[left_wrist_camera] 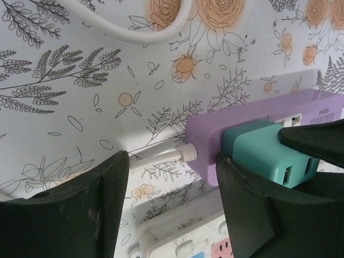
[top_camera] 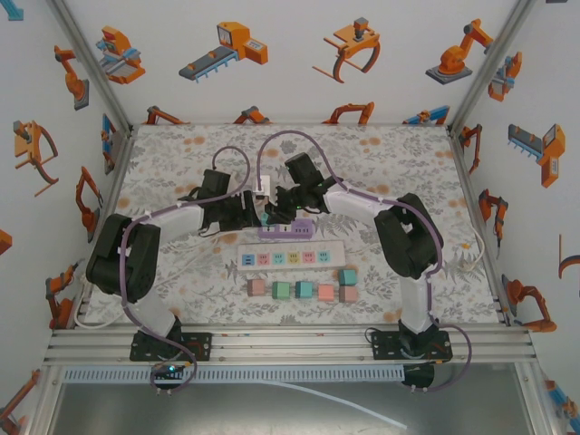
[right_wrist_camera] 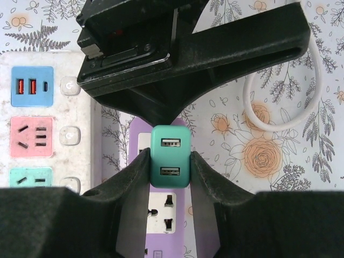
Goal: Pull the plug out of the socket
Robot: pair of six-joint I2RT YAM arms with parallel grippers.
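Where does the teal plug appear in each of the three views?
Top external: teal plug near the centre, at the left end of the purple power strip.
Left wrist: the plug at the right, mid-height.
Right wrist: the plug in the centre.
Shared landmark: the purple power strip under it.

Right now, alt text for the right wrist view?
The right hand clamps a teal USB plug between its black fingers, the plug seated in a purple power strip. The left arm looms above it; a white power strip lies at left, a looped white cable at right.
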